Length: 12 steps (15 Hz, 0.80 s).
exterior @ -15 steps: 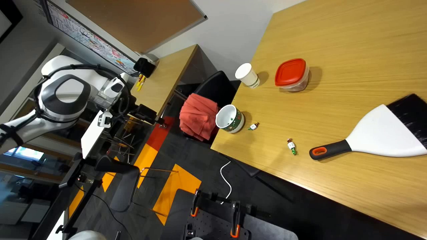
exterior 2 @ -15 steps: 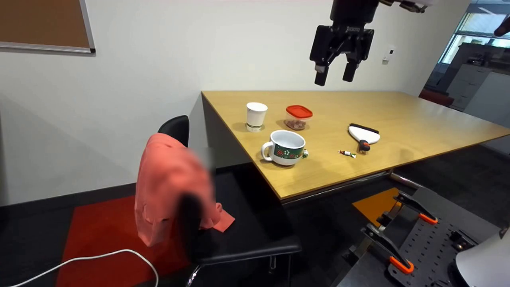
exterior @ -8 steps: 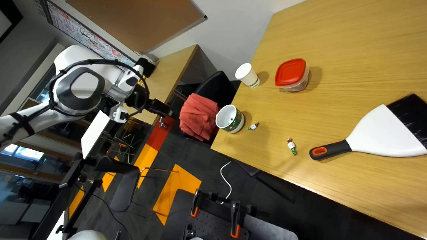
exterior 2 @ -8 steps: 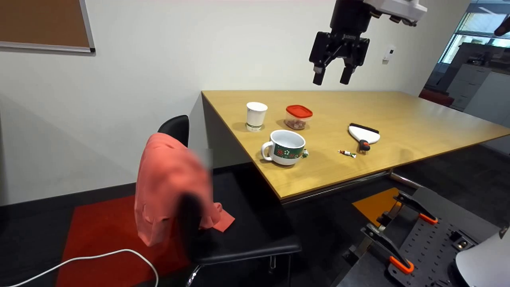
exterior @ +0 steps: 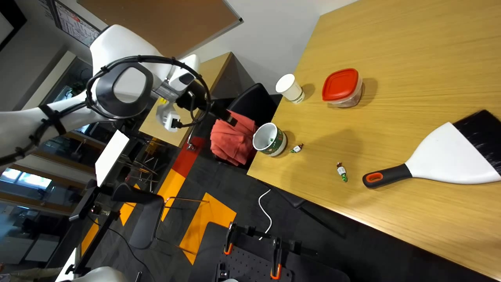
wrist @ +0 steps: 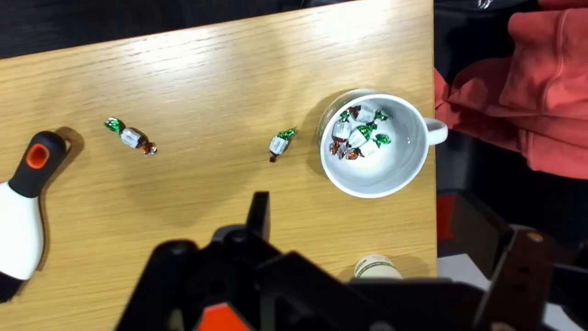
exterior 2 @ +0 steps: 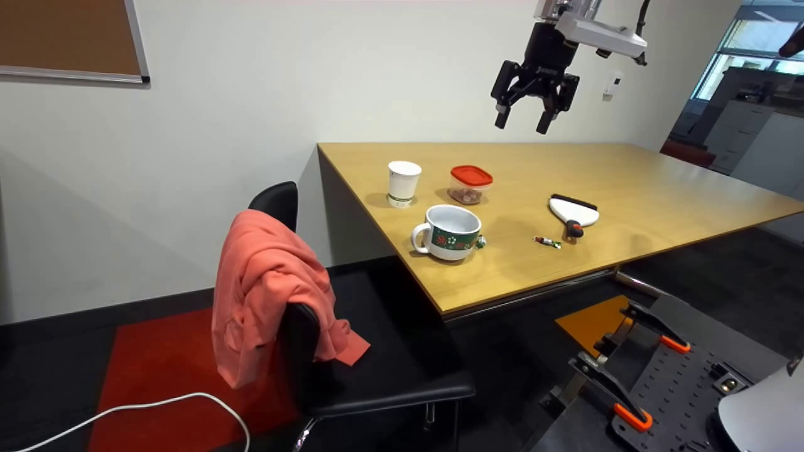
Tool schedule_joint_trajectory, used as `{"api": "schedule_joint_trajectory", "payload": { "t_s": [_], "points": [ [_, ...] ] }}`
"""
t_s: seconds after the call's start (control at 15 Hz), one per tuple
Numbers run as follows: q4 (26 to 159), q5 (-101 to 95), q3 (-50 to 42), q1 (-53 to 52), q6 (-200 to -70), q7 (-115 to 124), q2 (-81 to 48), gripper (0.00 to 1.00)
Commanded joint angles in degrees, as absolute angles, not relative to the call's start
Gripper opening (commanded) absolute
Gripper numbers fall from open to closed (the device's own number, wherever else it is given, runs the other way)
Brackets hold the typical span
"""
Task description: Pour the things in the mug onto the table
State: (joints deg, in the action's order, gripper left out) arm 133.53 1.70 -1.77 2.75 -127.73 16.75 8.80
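Observation:
The white mug [exterior 2: 455,246] with a green patterned band stands upright near the table's corner; it shows in both exterior views [exterior: 276,144]. In the wrist view the mug [wrist: 390,177] holds several small wrapped candies [wrist: 360,134], white with green and brown ends. Its handle points to the table's side edge. Two like candies lie on the table [wrist: 206,184]: one candy [wrist: 279,144] beside the mug, another candy [wrist: 131,137] farther off. My gripper [exterior 2: 522,121] is open and empty, above the table and apart from the mug. Its fingers [wrist: 261,214] stand wide apart in the wrist view.
A paper cup [exterior 2: 403,183] and a red-lidded container [exterior 2: 470,185] stand behind the mug. A white brush or dustpan [exterior: 450,156] lies farther along the table. A chair with a coral garment [exterior 2: 270,282] stands by the side edge.
The arm has swung toward the mug in an exterior view, and the gripper sits slightly lower and farther off in an exterior view. The jaws stay open. Mug and candies have not moved.

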Motion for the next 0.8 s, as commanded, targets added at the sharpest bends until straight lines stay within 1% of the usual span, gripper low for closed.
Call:
{"api": "schedule_joint_trajectory", "payload": {
  "t_s": [0.0, 0.07, 0.4, 0.73],
  "points": [
    [131.7, 5.9, -3.1, 2.9, -129.8, 11.4, 7.3, 1.00],
    [132.6, 3.6, -2.5, 3.2, -128.3, 14.3, 7.8, 1.00],
    [132.3, 4.8, -2.7, 3.2, -128.7, 12.6, 7.6, 1.00],
    [136.5, 4.5, -3.0, 1.8, -132.2, -3.5, 7.4, 1.00]
  ]
}}
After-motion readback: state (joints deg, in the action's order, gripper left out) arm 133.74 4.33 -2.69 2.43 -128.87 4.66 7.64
